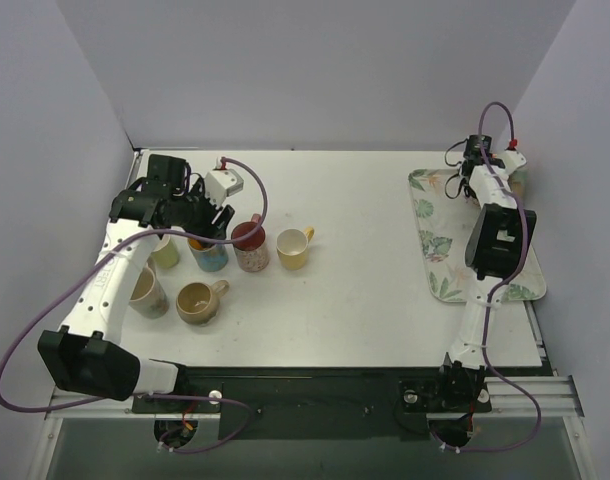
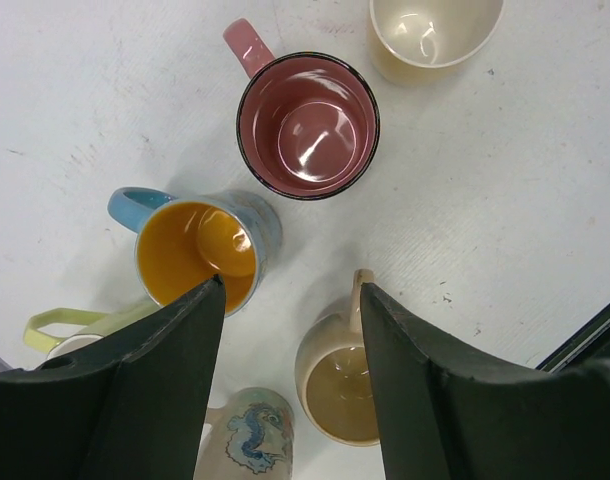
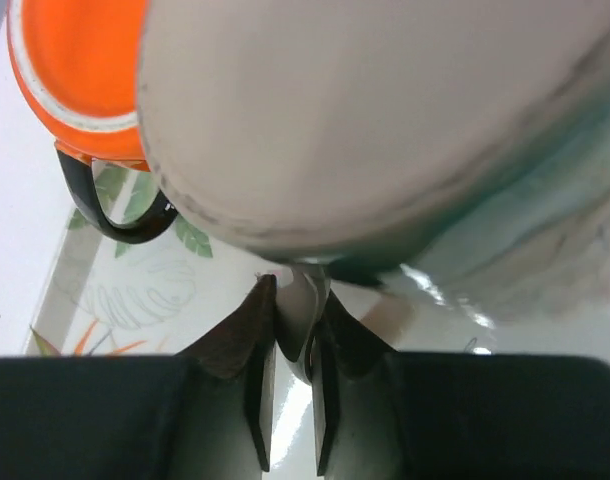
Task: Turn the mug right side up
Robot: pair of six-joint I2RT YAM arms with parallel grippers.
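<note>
My right gripper [image 1: 482,166] is at the far end of the leaf-print tray [image 1: 437,252]. In the right wrist view it [image 3: 295,300] is shut on the thin handle [image 3: 303,315] of a big white and teal mug [image 3: 385,110], which fills the top of that view. I cannot tell which way up this mug is. An orange mug [image 3: 73,60] with a black handle stands beside it on the tray [image 3: 135,295]. My left gripper [image 1: 200,215] [image 2: 293,295] is open and empty above a cluster of upright mugs.
Under the left gripper are a blue mug with an orange inside [image 2: 190,245], a maroon mug [image 2: 305,125], a cream mug [image 2: 435,30], a tan mug [image 2: 335,385], a dragon-print mug [image 2: 250,435] and a pale green mug [image 2: 60,325]. Walls enclose the table.
</note>
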